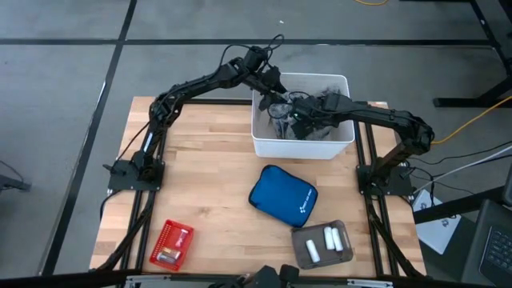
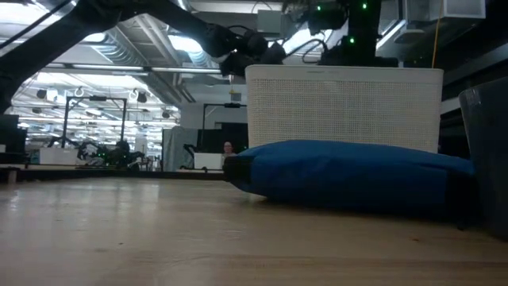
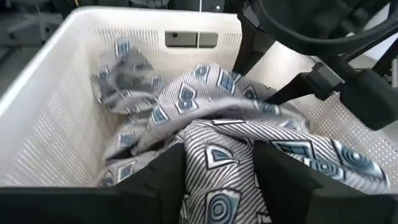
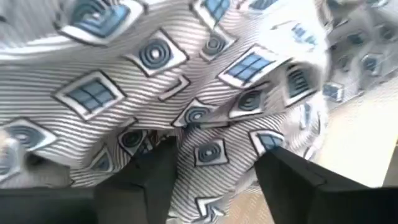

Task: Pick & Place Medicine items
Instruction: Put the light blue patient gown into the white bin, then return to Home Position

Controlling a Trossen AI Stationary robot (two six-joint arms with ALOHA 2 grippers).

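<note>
A white basket (image 1: 258,128) at the table's far middle holds a grey patterned cloth (image 3: 205,118). Both arms reach into it. My left gripper (image 3: 217,183) comes in from the far left and my right gripper (image 4: 214,180) from the right; each is opening around the cloth. The two stand close together over the basket's middle, left gripper (image 1: 277,98) and right gripper (image 1: 298,112). Three white cylinder-shaped medicine items (image 1: 325,240) lie in a grey tray (image 1: 302,254) near the table's near right corner. No gripper is near them. My left gripper is opening around a raised fold of the cloth (image 3: 214,158) between its two fingers, coming from above and slanting down into the basket. The cloth is still bunched up between the fingers. My right gripper is opening around a bunch of the cloth (image 4: 208,152) between its two fingers. The cloth fills the view and drapes around the fingers; one layer or several, I cannot tell.
A blue zip pouch (image 1: 282,197) lies flat at the table's middle, just near of the basket. A small red basket (image 1: 171,244) with a few small items sits at the near left corner. Bare wood (image 1: 200,176) stretches left of the pouch.
</note>
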